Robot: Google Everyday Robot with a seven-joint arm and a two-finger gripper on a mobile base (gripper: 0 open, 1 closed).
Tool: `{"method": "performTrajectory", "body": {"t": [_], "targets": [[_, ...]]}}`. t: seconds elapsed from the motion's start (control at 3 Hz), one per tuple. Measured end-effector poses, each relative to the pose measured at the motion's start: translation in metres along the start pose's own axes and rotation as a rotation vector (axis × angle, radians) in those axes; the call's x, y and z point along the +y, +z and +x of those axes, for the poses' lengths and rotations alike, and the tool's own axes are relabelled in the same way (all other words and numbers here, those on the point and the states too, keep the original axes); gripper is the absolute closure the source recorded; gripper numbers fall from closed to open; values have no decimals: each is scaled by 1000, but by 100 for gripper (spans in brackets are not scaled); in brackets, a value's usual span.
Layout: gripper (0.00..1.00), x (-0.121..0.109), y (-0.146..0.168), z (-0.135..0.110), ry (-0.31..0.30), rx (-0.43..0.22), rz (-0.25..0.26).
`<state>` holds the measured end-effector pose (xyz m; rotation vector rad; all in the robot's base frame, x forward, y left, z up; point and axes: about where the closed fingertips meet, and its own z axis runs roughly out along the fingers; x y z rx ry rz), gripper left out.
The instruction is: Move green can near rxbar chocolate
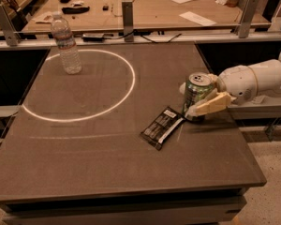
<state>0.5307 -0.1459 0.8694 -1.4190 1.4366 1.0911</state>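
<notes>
The green can [195, 93] stands upright on the dark table [107, 153] near its right edge, silver top and pull tab showing. My gripper [187, 101] reaches in from the right on a white arm [253, 81]. Its pale fingers [210, 105] sit on either side of the can and are opening. The rxbar chocolate [162, 127] lies flat just left of and in front of the can, its nearest end almost at the can's base. The can's lower right side is hidden behind the near finger.
A clear plastic water bottle [66, 44] stands at the table's far left, on a white circle [79, 84] marked on the top. Behind the table is a rail with metal posts [127, 15] and a wooden bench with papers. The table's right edge is just beyond the can.
</notes>
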Motion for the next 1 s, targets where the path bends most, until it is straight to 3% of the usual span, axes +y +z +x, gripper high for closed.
{"method": "performTrajectory", "body": {"t": [0.33, 0.67, 1.0], "targets": [[0, 3, 2, 3, 27, -17, 0], [0, -15, -23, -3, 57, -42, 43], [0, -15, -22, -3, 58, -42, 42]]}}
